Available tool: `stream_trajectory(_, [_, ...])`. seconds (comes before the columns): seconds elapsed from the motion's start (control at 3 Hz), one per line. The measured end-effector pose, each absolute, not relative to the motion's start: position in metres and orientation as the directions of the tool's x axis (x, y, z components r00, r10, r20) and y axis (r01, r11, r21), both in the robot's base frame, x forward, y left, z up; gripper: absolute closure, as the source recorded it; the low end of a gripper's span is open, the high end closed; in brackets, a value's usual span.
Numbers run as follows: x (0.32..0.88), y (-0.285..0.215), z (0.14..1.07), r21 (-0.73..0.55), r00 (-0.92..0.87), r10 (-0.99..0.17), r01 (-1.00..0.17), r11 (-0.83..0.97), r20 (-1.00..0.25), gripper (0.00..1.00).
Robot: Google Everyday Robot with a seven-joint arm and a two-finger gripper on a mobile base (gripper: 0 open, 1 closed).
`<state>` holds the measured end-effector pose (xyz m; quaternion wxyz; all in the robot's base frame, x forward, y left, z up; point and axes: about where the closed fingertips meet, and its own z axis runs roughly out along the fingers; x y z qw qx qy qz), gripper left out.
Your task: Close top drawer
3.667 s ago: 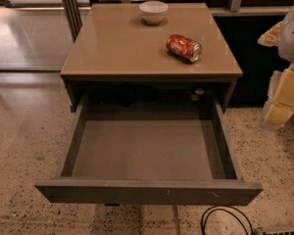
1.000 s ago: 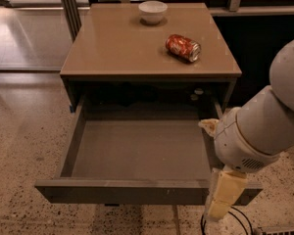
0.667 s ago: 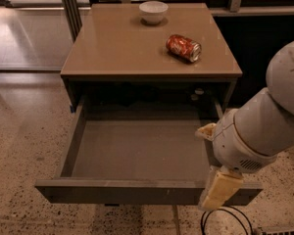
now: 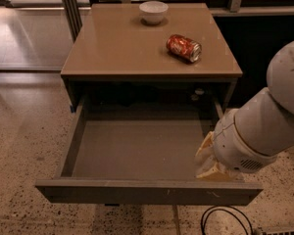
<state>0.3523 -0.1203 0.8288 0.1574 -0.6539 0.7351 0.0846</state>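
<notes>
The top drawer [image 4: 137,192] is pulled far out of the cabinet and is empty inside; its dark-grey flat front faces me at the bottom. My white arm [image 4: 264,131] comes in from the right. My gripper [image 4: 209,164] is low at the drawer's front right corner, just inside and above the front panel. Only its pale tips show below the arm's thick wrist.
The tan cabinet top [image 4: 117,48] carries a white bowl [image 4: 154,11] at the back and a red can [image 4: 184,48] lying on its side at the right. A black cable [image 4: 225,222] loops on the speckled floor below the drawer. A dark post [image 4: 71,6] stands at the back left.
My arm has swung in from the right over the drawer's right side, and the gripper is closing just inside the front right corner. The drawer stays open.
</notes>
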Motion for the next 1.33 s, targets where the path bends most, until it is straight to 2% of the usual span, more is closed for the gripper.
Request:
stream_trajectory(0.33, [0.352, -0.120, 0.829, -0.081, -0.095, -0.935, -0.988, 0.130, -0.342, 0.89])
stream_trajectory(0.67, [0.334, -0.105, 0.801, -0.041, -0.051, -0.921, -0.997, 0.072, -0.387, 1.00])
stream_trajectory(1.33, [0.286, -0.076, 0.745, 0.006, 0.056, -0.897, -0.998, -0.065, -0.437, 1.00])
